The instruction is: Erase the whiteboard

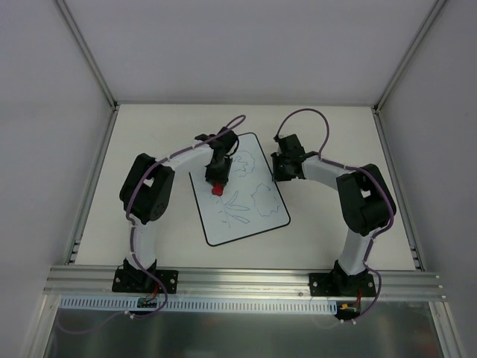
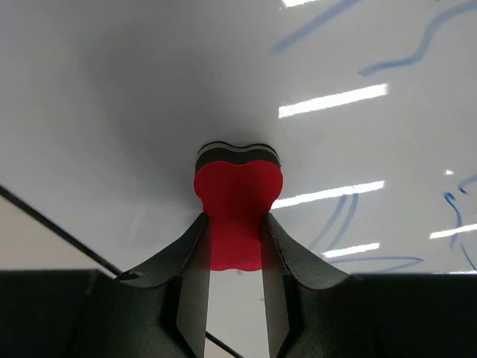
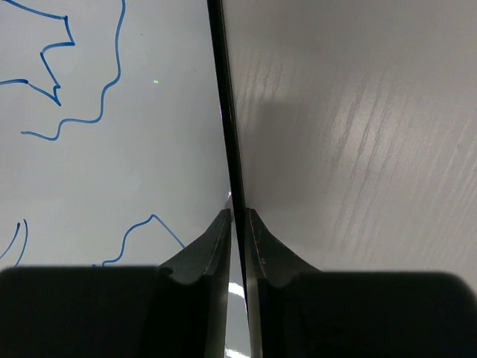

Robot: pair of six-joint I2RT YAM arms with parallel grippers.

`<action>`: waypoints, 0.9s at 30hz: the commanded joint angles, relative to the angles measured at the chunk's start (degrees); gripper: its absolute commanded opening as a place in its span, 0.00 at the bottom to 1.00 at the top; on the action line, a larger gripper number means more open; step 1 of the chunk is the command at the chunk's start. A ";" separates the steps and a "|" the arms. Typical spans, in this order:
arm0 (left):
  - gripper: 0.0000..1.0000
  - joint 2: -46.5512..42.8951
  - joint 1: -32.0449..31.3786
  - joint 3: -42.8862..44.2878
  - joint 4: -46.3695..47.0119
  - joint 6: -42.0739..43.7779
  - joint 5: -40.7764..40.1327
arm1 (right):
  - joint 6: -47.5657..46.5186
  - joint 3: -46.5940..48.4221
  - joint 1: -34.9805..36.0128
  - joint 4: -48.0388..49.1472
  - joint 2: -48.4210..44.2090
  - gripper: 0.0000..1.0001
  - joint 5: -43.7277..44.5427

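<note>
On the left side, your left gripper [image 1: 217, 181] was reaching over the upper left part of the whiteboard [image 1: 253, 218], and its two fingers were pinching a red eraser [image 1: 217, 189] between them. In the left wrist view the left gripper [image 2: 236, 224] held the narrow waist of the red eraser [image 2: 238, 186], and the dark underside of the eraser was pressed flat on the white surface of the whiteboard [image 2: 134, 104]. The whiteboard lay flat in the middle of the table [image 1: 335, 134], between the two arms and a little turned, with its near left corner pointing toward the left arm base. Thin blue doodles [image 1: 261, 195] were on the board, mostly to the right of the eraser and nearer to you. On the right side, your right gripper [image 1: 282, 168] was at the right edge of the board, about midway along it. In the right wrist view the right gripper [image 3: 237, 218] had its jaws closed on the thin black edge of the whiteboard [image 3: 112, 171], one finger over the white surface and one over the table [image 3: 358, 149].
</note>
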 commanded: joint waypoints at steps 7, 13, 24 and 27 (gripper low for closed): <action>0.00 1.55 -7.45 -0.78 -3.31 -5.65 5.04 | 0.63 -1.71 0.77 -6.91 3.14 0.14 1.32; 0.00 5.32 -2.10 6.51 -3.49 -3.97 3.36 | 0.63 -1.80 0.85 -6.82 3.14 0.14 1.32; 0.00 17.62 6.61 24.96 -10.07 1.65 -6.04 | 0.28 -1.63 0.94 -6.82 3.06 0.14 0.79; 0.00 19.82 8.19 28.65 -11.04 2.88 -7.80 | 0.19 -1.45 1.03 -6.91 3.23 0.14 0.53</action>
